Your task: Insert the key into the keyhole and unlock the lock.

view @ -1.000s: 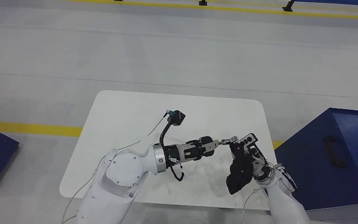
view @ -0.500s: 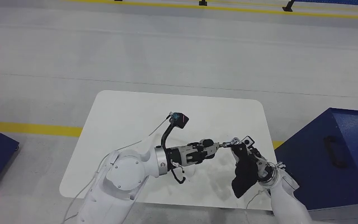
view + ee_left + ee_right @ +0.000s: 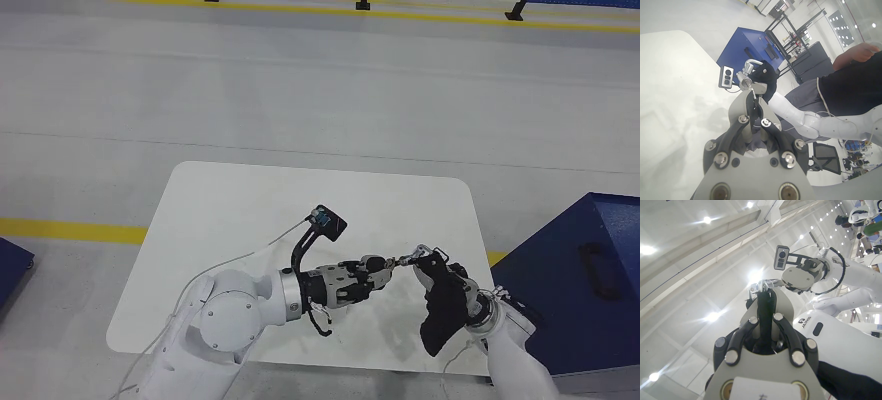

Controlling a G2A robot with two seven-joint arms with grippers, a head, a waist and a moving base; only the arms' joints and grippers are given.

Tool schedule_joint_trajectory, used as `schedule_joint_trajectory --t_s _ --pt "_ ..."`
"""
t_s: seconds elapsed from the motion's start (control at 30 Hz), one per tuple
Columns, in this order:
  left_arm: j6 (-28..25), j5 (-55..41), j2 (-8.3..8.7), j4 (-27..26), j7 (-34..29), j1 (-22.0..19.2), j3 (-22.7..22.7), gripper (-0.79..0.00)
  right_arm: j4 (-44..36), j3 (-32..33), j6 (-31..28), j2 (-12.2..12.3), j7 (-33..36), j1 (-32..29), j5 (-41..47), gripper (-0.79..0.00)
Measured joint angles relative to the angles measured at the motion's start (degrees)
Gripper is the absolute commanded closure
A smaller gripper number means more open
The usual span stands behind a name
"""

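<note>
A chrome padlock (image 3: 417, 252) with a curved shackle is held above the table's right front part by my right gripper (image 3: 428, 266), which is shut on the lock and its black wrapping (image 3: 765, 73). My left gripper (image 3: 383, 263) is shut on the small key (image 3: 753, 94). The key's tip touches the round keyhole face (image 3: 745, 82); how deep it sits I cannot tell. In the right wrist view the lock (image 3: 758, 287) stands at my right gripper (image 3: 764, 294), and the key (image 3: 776, 282) comes in sideways from the left gripper (image 3: 790, 285).
The white table (image 3: 240, 210) lies under both arms, with bare surface to the back and left. A blue cabinet (image 3: 590, 270) stands close beyond the table's right edge.
The left wrist has rolled, swinging its camera mount down and to the right. The right arm has shifted slightly right. Key and lock stay together.
</note>
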Motion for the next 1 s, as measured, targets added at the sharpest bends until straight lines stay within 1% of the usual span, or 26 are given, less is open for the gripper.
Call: schedule_joint_trajectory --t_s 0.27,0.43,0.47,0.5,0.53,0.57,0.67,0.73,0.87,0.9,0.93,1.0 --pt "-0.9 3.0 0.36 -0.1 2.0 0.4 1.0 0.0 -1.6 -2.2 1.8 1.8 -1.8 -1.0 3.3 0.0" --pt "-0.5 1.6 0.53 0.1 2.9 0.9 0.9 0.0 -0.7 -1.1 -0.2 2.7 -0.1 -0.8 3.7 0.0" --pt "-0.4 1.2 0.57 0.2 3.0 1.1 0.7 -0.065 -0.5 -0.7 -1.1 2.7 0.2 -0.7 3.3 0.0" --pt "-0.2 0.6 0.61 0.3 3.2 1.3 0.5 -0.345 -0.4 -0.5 -2.3 2.8 0.3 -0.7 2.9 0.0" --pt "0.0 -0.6 0.64 0.5 3.6 1.7 0.2 -0.754 -0.3 -0.3 -4.1 2.7 0.3 -0.7 2.6 0.0" --pt "0.0 -1.4 0.67 0.6 4.1 1.9 0.0 -0.785 -0.3 -0.2 -5.5 2.7 0.3 -0.7 2.4 0.0" --pt "-1.1 -3.2 0.71 0.8 6.3 2.6 -0.6 -0.785 -0.4 -0.1 -9.4 2.6 0.3 -0.6 1.6 0.0" --pt "-3.0 -3.5 0.75 0.6 7.4 2.5 -0.8 -0.785 -0.3 -0.2 -11.9 2.6 0.5 -0.7 0.8 0.0" --pt "-2.7 -3.2 0.75 0.6 7.4 2.4 -0.8 -0.785 -0.1 -0.6 -15.0 2.5 0.5 -0.8 -0.4 0.0" --pt "-2.5 -3.5 0.73 0.6 7.5 2.6 -0.8 -0.785 -0.1 -0.8 -15.3 2.4 0.5 -0.8 -0.6 0.0" --pt "-1.1 -5.0 0.66 0.8 7.8 2.8 -1.0 -0.785 0.0 -0.9 -15.8 2.4 0.7 -0.8 -1.0 0.0" --pt "3.0 -8.4 0.56 1.1 8.2 2.4 -1.7 -0.785 0.1 -1.1 -16.4 2.4 0.8 -0.8 -1.3 0.0"
